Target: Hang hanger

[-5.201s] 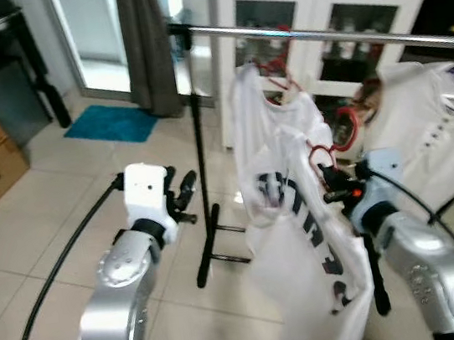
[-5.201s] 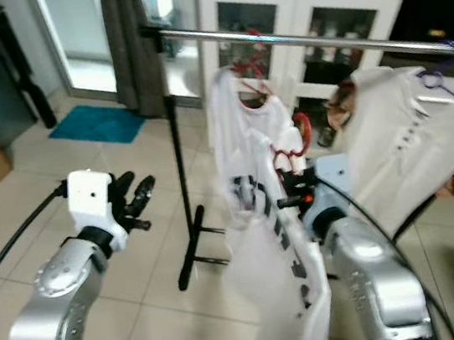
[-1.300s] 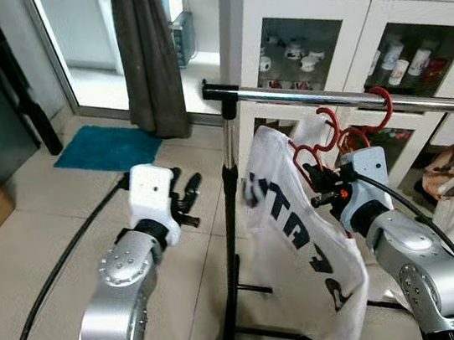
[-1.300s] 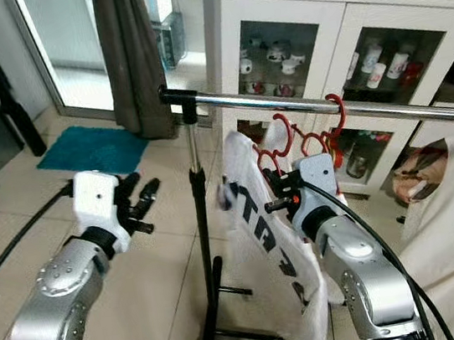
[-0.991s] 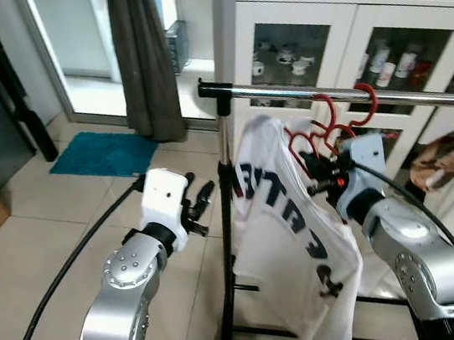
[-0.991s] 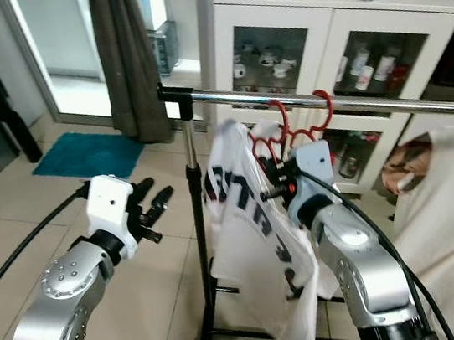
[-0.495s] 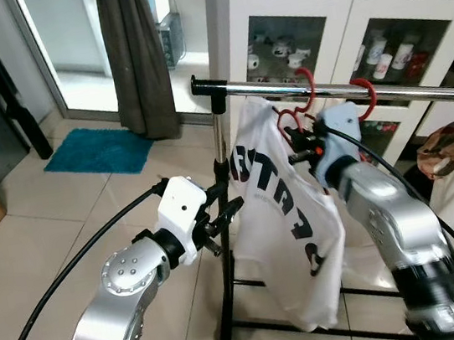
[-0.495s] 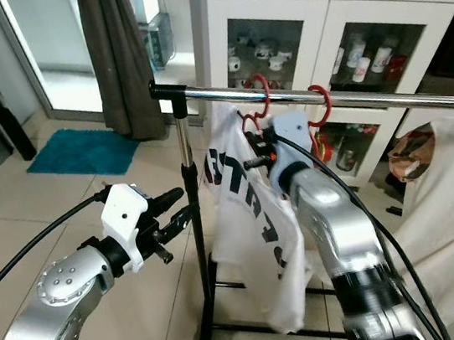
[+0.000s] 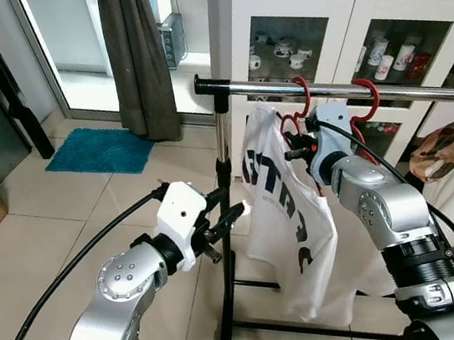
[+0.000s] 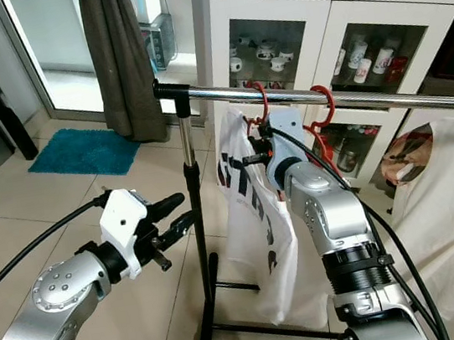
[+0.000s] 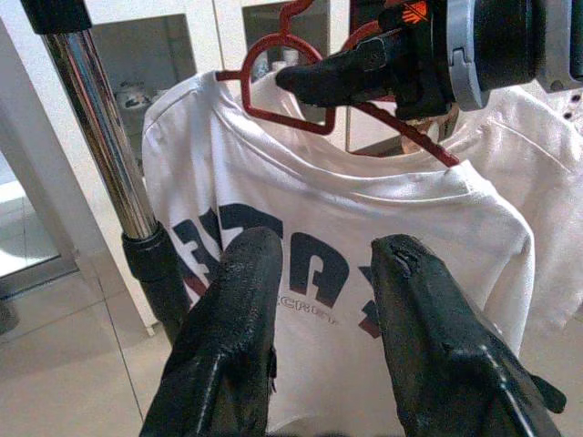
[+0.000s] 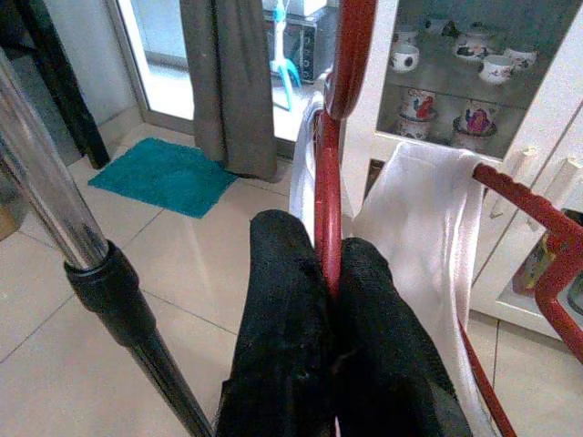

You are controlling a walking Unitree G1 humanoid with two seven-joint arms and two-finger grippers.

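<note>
Red hanger (image 9: 300, 102) now hooked on rail (image 9: 418, 85) | right tool (image 12: 330, 273) still clamping it | left tool (image 11: 319, 291) parted

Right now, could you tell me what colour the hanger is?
Red; the hanger shows best in the right wrist view.

A chrome clothes rail (image 9: 283, 90) on a black stand (image 9: 226, 280) carries two red hangers (image 9: 301, 96), one bearing a white printed T-shirt (image 9: 288, 212). The stand rests on a beige tiled floor (image 9: 67, 235), where a teal mat (image 9: 99, 151) lies near a dark curtain (image 9: 135, 56).
</note>
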